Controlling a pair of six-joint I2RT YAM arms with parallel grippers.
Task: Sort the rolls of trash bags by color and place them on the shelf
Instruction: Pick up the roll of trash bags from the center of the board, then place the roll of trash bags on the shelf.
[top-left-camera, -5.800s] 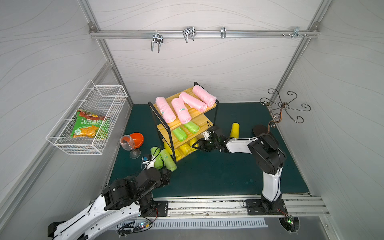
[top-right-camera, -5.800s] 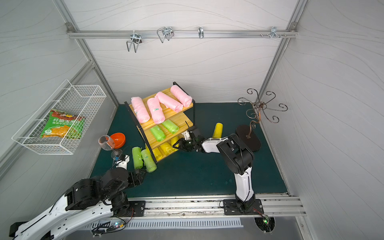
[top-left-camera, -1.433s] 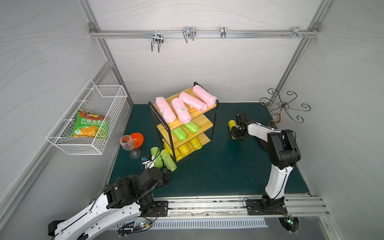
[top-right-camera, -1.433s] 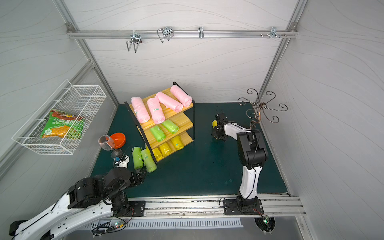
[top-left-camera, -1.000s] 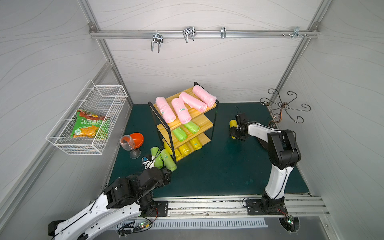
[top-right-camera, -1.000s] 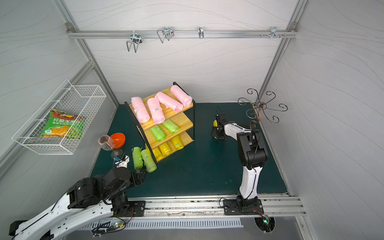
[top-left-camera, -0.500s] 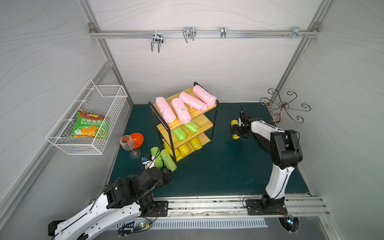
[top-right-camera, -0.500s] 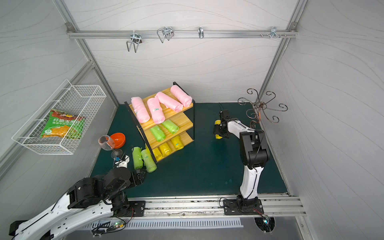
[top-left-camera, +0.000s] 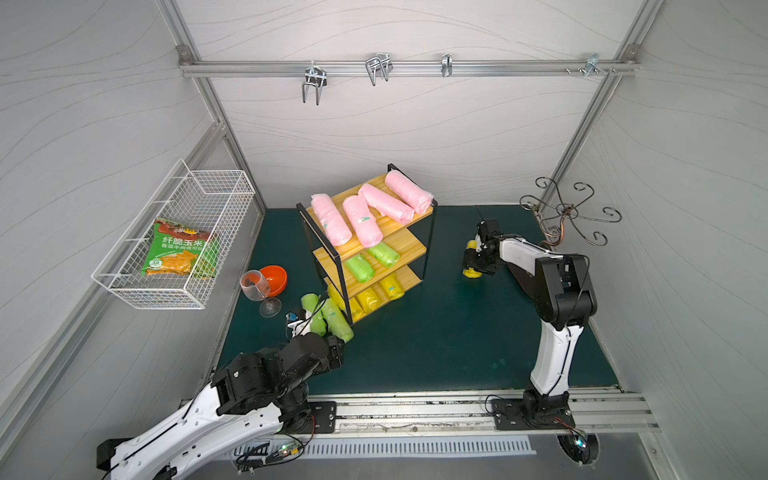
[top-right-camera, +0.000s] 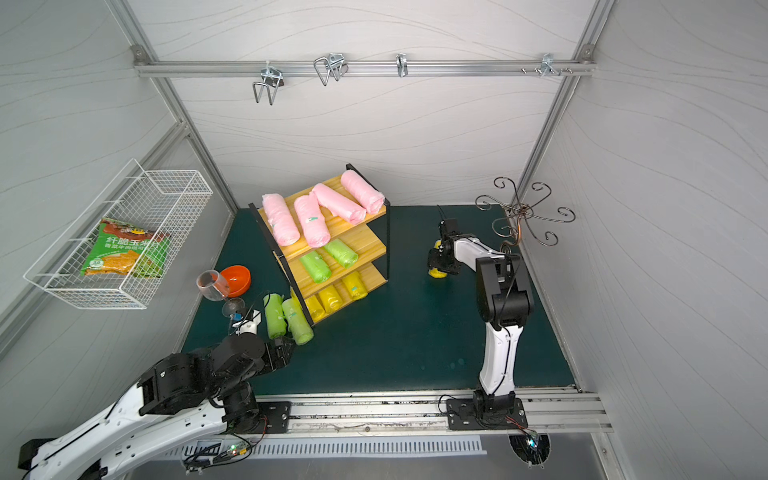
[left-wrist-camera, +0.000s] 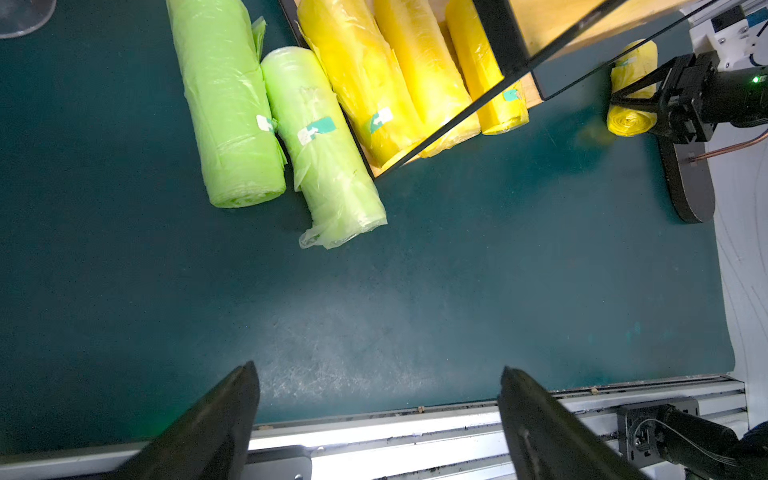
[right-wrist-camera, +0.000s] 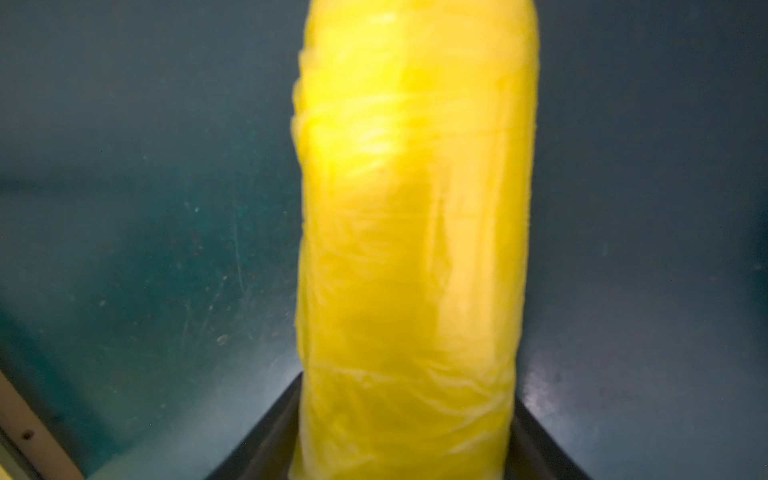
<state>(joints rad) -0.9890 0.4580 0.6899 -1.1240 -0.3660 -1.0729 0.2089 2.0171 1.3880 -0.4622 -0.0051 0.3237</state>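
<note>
Up high, in both top views, the shelf (top-left-camera: 415, 251) stands on the green tabletop (top-left-camera: 415, 357). Four pink rolls (top-left-camera: 361, 220) lie on its top board. Two green rolls (top-left-camera: 359, 268) lie on the middle board, and three yellow rolls (top-left-camera: 370, 297) on the bottom board. Two loose green rolls (top-left-camera: 336, 322) lie on the tabletop, just beside the shelf's front corner. One last yellow roll (top-right-camera: 436, 272) lies on the tabletop, well apart from the shelf, and the right fingers (top-left-camera: 469, 259) are around it.

From the left wrist, the left fingers (left-wrist-camera: 232, 415) are spread wide with nothing between them, over bare tabletop. The loose green rolls touch each other along their sides.

From the right wrist, the picture is blurry. The last yellow roll fills the gap, and a dark finger touches each side, and the right fingers are closing on it.
</note>
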